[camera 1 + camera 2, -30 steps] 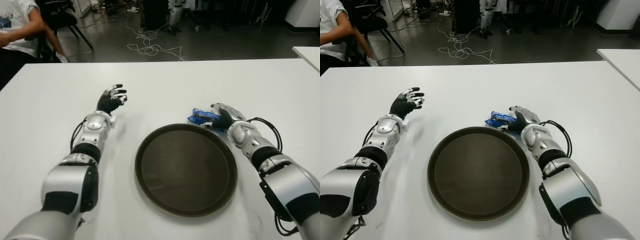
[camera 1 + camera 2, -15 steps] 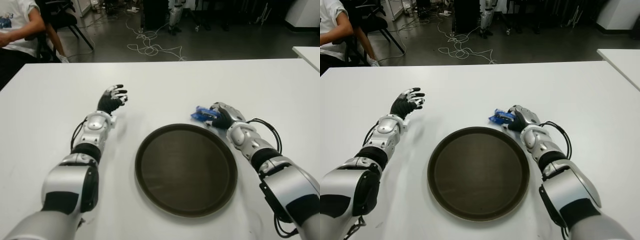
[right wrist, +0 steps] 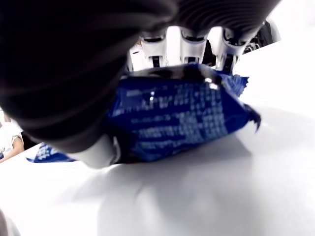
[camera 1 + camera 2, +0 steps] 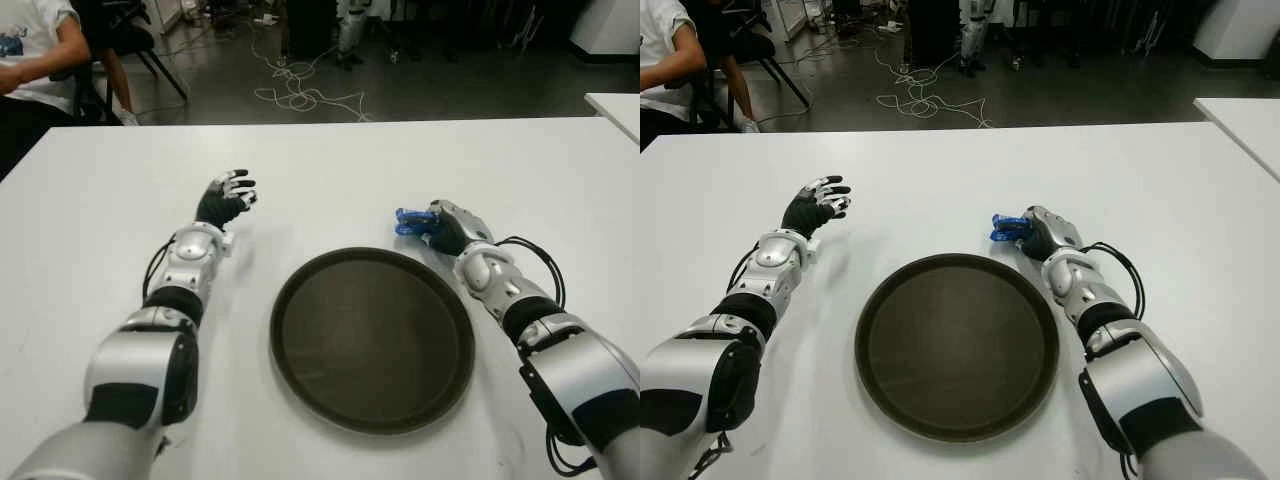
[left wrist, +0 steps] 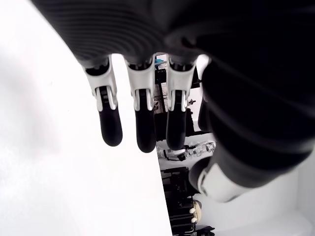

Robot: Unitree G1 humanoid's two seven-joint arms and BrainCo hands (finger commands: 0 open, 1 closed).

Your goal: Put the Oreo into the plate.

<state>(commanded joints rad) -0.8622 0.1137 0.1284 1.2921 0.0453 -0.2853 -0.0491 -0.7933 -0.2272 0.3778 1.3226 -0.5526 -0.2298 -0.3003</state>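
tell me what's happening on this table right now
The robot's right hand is closed around a blue Oreo packet, holding it just past the far right rim of the round dark plate, which has nothing in it. The left hand shows left of the plate, fingers spread, holding nothing.

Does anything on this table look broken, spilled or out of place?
Nothing stands out. The right hand holds the blue Oreo pack just beyond the empty plate; the left hand is open, left of it.
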